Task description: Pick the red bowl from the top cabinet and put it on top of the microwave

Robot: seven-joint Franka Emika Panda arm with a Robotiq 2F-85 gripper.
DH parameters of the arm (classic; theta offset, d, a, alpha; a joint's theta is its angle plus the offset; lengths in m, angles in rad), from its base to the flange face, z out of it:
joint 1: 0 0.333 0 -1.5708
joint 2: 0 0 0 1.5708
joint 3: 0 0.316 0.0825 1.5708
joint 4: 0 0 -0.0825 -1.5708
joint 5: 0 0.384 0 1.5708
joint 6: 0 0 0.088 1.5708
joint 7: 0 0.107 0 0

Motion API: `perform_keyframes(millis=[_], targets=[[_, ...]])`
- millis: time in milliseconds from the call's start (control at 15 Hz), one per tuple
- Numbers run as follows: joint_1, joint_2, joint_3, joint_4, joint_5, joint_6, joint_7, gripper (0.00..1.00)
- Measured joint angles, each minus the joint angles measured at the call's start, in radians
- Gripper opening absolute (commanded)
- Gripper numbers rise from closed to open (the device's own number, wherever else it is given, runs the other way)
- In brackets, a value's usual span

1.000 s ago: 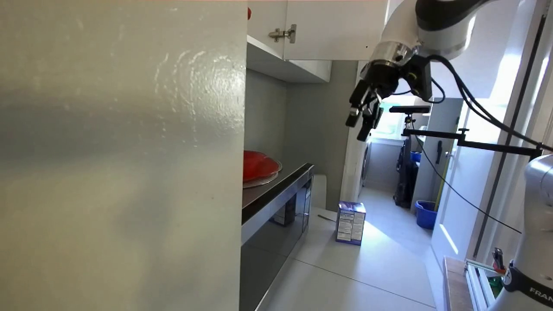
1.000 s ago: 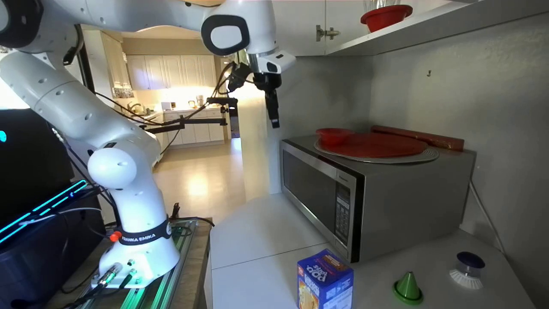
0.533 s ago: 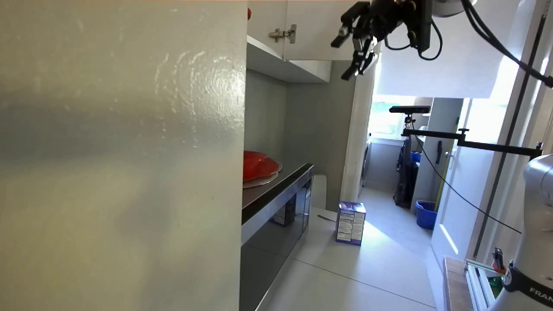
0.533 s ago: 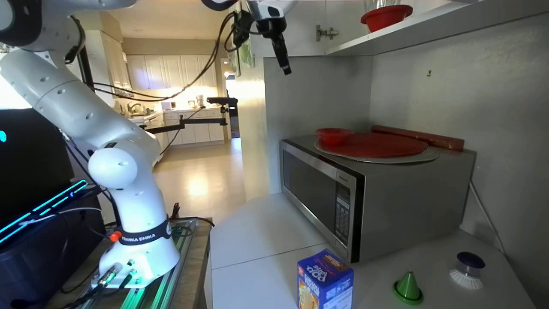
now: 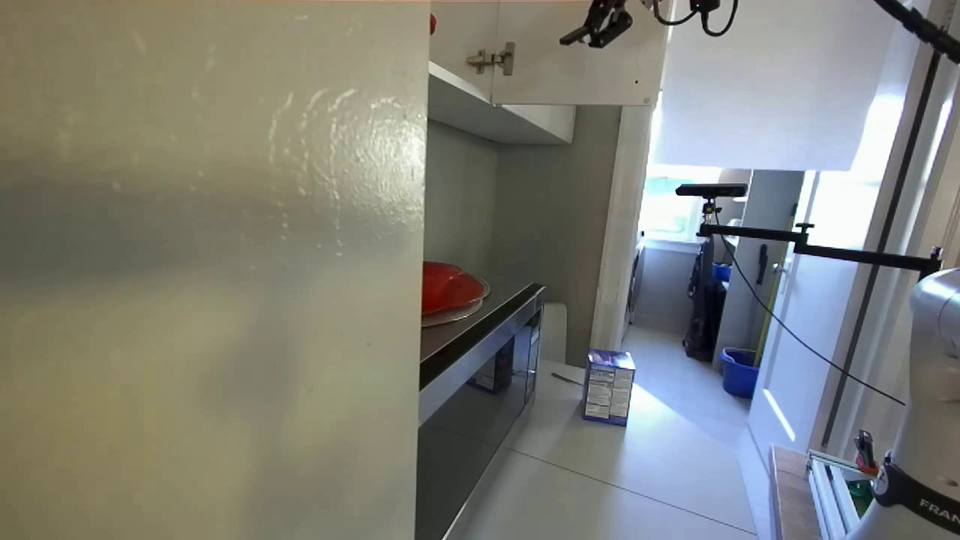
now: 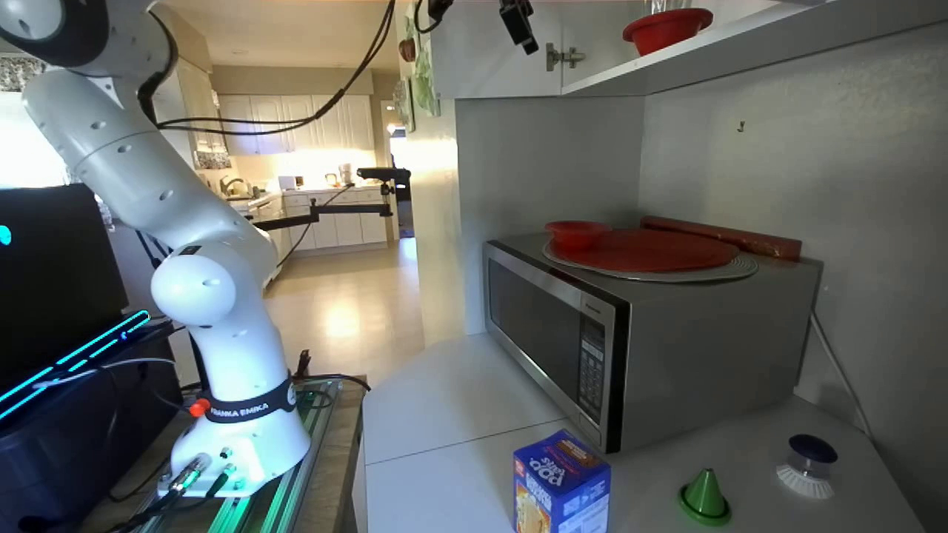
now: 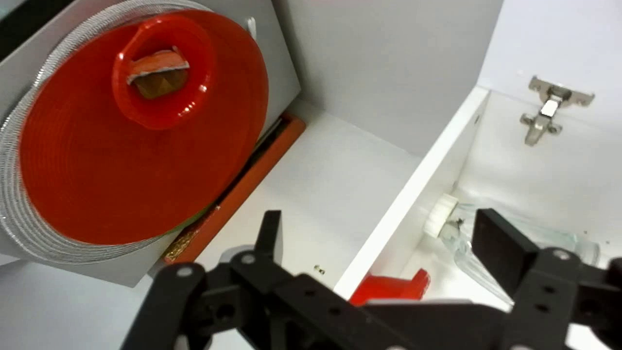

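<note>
Red and ungrasped, the bowl [image 6: 666,32] is seen in the cabinet [image 6: 740,55]. The gripper [image 7: 379,218] is spread wide, nothing held. Approach is judged in hand; next, the bowl should be straddled, the glass bottle [image 7: 460,245] left untouched.

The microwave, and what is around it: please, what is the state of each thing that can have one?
Cabinet door: open
Microwave: shut
Cabinet bowl: upright, not held
Microwave bowl: upright, orange-brown piece inside
Plate: lying flat
Box: upright, closed
Brush: bristles down
Cone: point up
Glassware: pose unclear
End effector: open, empty
</note>
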Motion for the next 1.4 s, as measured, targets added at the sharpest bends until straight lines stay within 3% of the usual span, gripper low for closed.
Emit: perform_keyframes(millis=[533, 1400], targets=[[-0.037, 0.231, -0.009, 0.236, 0.136, 0.021, 0.209, 1.00], [-0.038, 0.230, -0.003, 0.234, 0.136, 0.021, 0.206, 1.00]])
